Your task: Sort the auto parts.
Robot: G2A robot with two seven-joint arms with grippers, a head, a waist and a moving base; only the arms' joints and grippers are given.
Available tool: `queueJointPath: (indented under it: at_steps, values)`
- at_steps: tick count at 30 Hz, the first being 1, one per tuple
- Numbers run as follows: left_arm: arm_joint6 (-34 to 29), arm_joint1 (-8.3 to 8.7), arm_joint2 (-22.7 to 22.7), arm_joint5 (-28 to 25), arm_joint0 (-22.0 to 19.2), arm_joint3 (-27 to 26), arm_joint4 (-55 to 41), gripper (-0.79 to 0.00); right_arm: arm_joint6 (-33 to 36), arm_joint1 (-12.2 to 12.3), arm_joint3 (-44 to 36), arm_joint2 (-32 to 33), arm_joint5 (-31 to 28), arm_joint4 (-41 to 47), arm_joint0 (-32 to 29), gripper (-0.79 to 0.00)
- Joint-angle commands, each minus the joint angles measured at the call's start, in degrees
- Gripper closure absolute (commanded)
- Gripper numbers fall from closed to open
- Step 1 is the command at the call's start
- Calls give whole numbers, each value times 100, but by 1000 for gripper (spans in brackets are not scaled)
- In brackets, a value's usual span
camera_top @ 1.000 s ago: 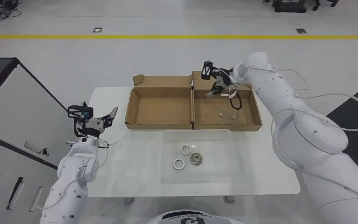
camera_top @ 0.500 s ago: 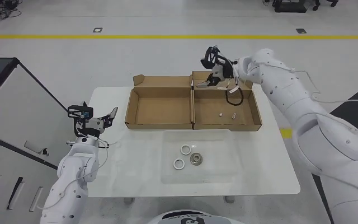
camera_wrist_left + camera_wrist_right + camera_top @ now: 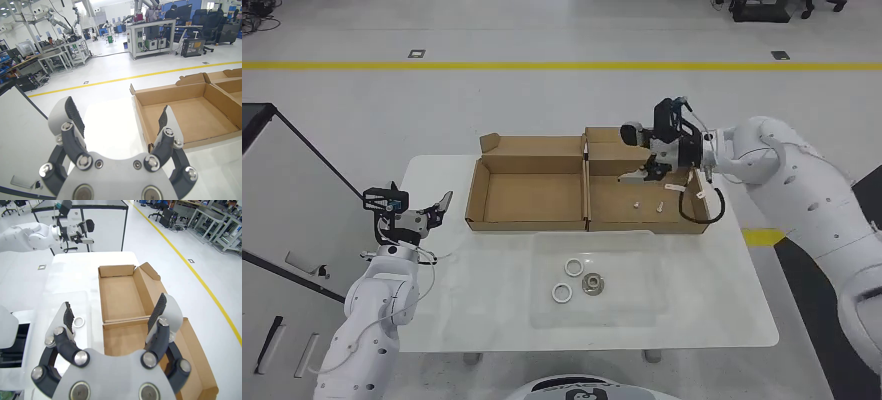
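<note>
Two open cardboard boxes sit side by side at the back of the white table: the left box (image 3: 527,198) is bare, and the right box (image 3: 612,207) holds two small bolts (image 3: 647,207). In front of them a clear tray (image 3: 632,300) holds two white rings (image 3: 572,266) and a metal bearing (image 3: 592,284). My right gripper (image 3: 634,152) (image 3: 115,302) hangs open with nothing in it above the back of the right box (image 3: 122,336); one ring (image 3: 79,322) shows past a finger. My left gripper (image 3: 432,212) (image 3: 118,105) is open, holds nothing, and stays at the table's left edge, facing the left box (image 3: 189,113).
A dark-framed white panel (image 3: 282,190) stands off the table's left side beside my left arm. The table surface left of the boxes and tray (image 3: 442,290) is free. A yellow floor line (image 3: 542,65) runs behind the table.
My right gripper has swung from the back left corner of the right box rightward, and now sits over that box's back part. The left arm has stayed still.
</note>
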Motion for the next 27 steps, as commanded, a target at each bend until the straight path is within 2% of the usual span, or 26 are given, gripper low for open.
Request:
queueJointPath:
  at_steps: [1,5,14,18,27]
  values:
    - [0,0,0,0,0,0,0,-785,148,276,-400,363,0,301,-372,-785]
    - [0,0,0,0,0,0,0,-785,313,759,-965,1068,0,865,-1112,-785]
    - [0,0,0,0,0,0,0,-785,519,1383,-1576,2034,0,1604,-2226,-785]
    - [0,0,0,0,0,0,0,-785,491,1517,-1666,2229,0,1914,-2525,-785]
    - [0,0,0,0,0,0,0,-785,481,1526,-1671,2239,0,1960,-2549,-785]
